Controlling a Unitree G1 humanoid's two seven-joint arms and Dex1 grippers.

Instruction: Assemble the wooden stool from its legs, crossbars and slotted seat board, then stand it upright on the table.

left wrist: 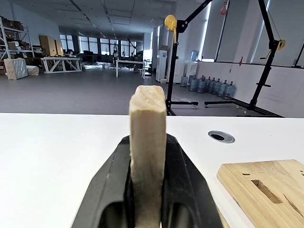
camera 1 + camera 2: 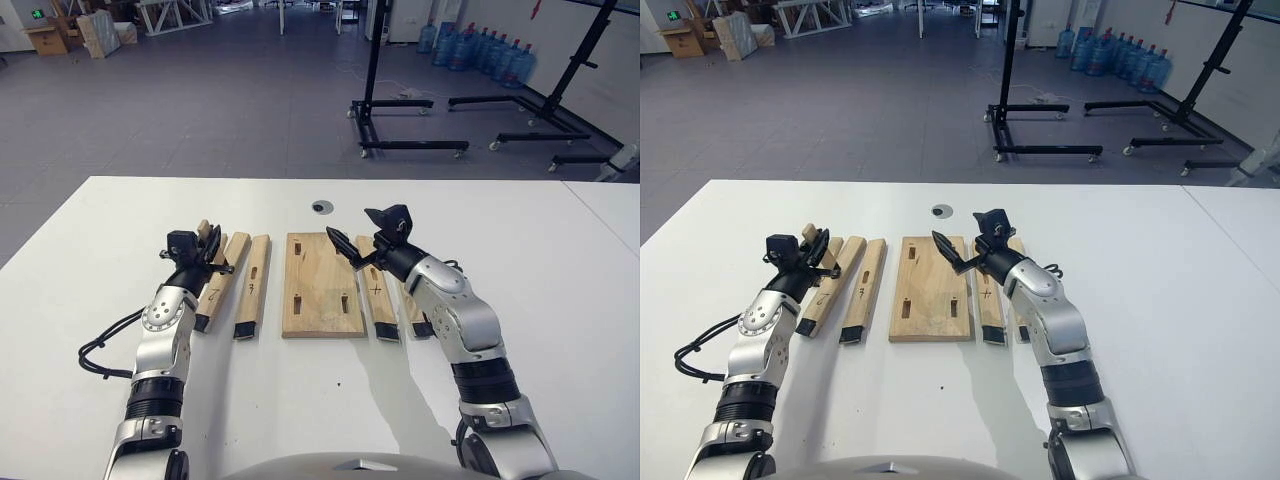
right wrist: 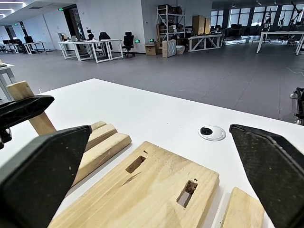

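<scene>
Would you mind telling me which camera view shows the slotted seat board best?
The left eye view: the seat board shows almost whole, slots included, with the right gripper over one far corner. The right eye view matches it. The right wrist view shows part with two slots; the left wrist view, one corner.

Bare table (image 2: 560, 300) wide open on my right and along the near edge; seat board (image 2: 310, 290) fills the middle; legs (image 2: 252, 285) flank it, thin gaps between; my left gripper (image 2: 215, 262), clamping a thin wooden piece, crowds the left row.
</scene>
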